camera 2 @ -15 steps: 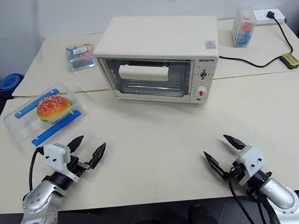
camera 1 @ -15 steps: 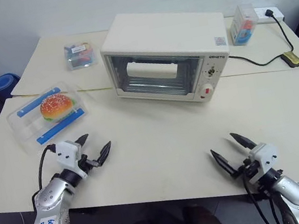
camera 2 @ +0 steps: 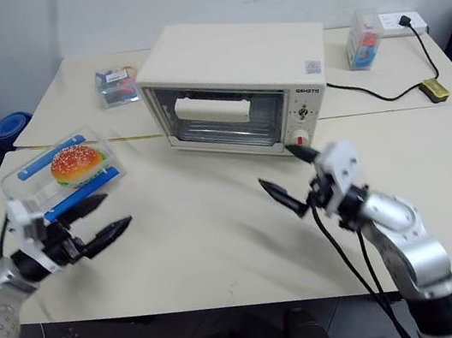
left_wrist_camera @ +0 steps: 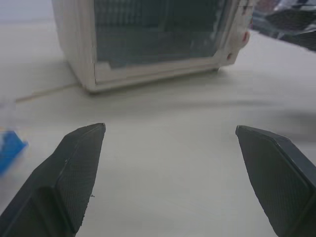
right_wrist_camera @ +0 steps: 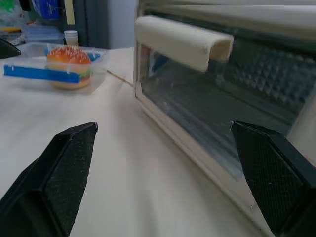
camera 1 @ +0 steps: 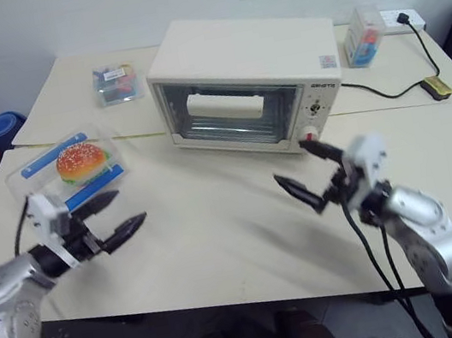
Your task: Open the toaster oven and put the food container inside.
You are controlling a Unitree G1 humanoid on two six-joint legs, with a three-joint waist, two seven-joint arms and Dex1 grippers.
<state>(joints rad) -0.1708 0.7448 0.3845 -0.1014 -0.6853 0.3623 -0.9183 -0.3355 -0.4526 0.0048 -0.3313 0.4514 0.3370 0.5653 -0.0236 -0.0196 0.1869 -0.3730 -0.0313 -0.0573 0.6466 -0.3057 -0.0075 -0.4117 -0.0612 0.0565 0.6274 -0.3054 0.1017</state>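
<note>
Where two cream tables (camera 1: 218, 222) abut, closed toaster oven (camera 1: 246, 83), white wall behind, left gripper (camera 1: 108, 216) and right gripper (camera 1: 309, 174) wide

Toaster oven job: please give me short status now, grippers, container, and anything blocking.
Left gripper and right gripper open, empty, above the table. Toaster oven door shut. Food container on table, near left gripper, untouched. Nothing blocking the door.

The oven (camera 1: 247, 87) looks like smooth cream enamel with a glossy glass door. The container (camera 1: 66, 170) is clear glossy plastic. The table (camera 1: 218, 222) is matt. The fingers (right_wrist_camera: 69, 173) are matt, textured black.
</note>
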